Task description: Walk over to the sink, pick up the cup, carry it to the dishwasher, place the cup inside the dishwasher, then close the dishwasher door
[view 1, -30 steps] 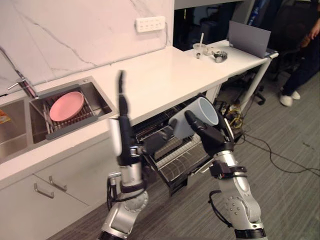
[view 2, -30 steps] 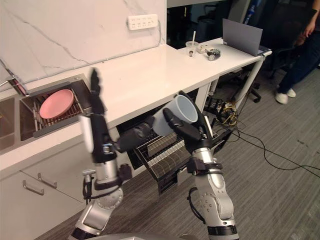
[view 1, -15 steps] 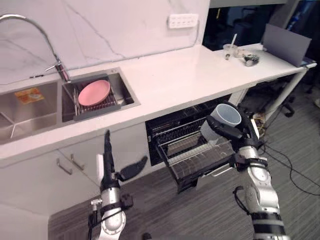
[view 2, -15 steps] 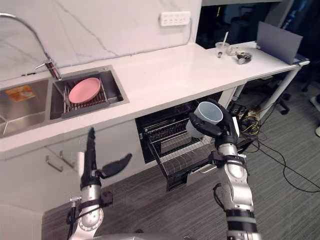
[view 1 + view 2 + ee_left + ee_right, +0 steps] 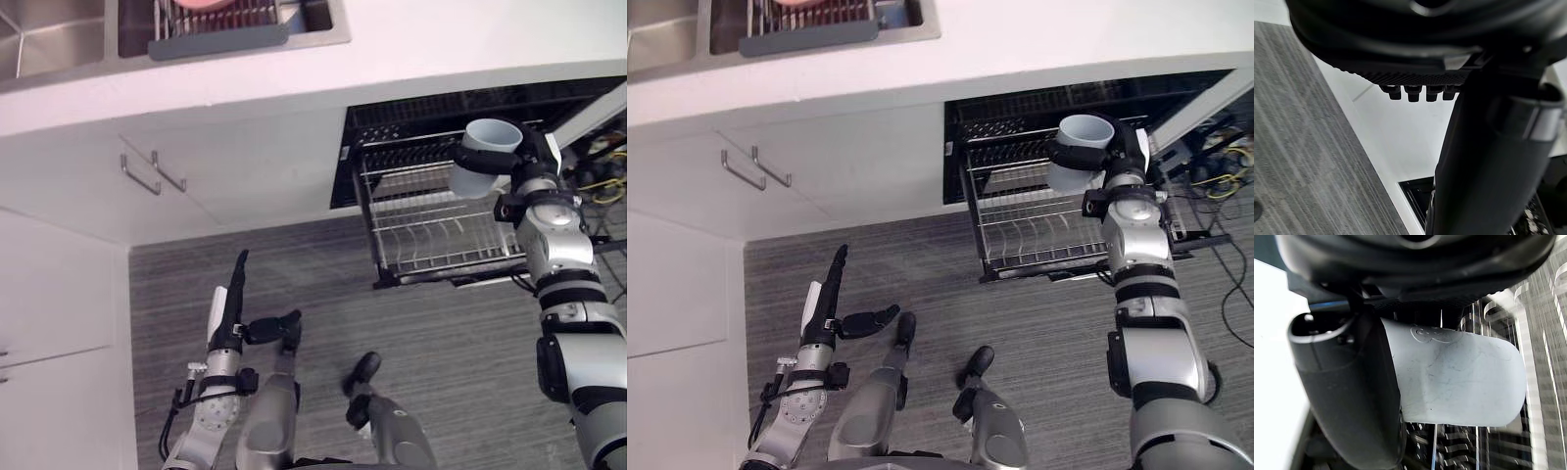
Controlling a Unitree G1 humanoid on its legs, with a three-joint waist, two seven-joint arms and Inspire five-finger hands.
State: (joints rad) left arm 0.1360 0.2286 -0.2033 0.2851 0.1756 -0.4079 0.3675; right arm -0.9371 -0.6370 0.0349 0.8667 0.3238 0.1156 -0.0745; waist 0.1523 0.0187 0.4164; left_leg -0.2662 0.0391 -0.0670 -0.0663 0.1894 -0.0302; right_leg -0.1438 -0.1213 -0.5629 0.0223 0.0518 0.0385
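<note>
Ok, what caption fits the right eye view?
Right hand holds a pale grey round cup over the pulled-out wire dishwasher rack.

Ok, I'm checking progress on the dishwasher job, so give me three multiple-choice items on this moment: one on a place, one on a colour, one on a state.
1. Where is the cup?
A. in the sink
B. in the right hand, above the dishwasher rack
C. on the floor

2. What colour is the cup?
A. pale blue-grey
B. red
C. black

3. How is the left hand?
A. shut on a plate
B. shut on the cup
C. open, holding nothing

Answers:
1 B: the hand's fingers curl round the cup over the pulled-out rack.
2 A: its wall is pale in the right wrist view.
3 C: its fingers are straight.
</note>
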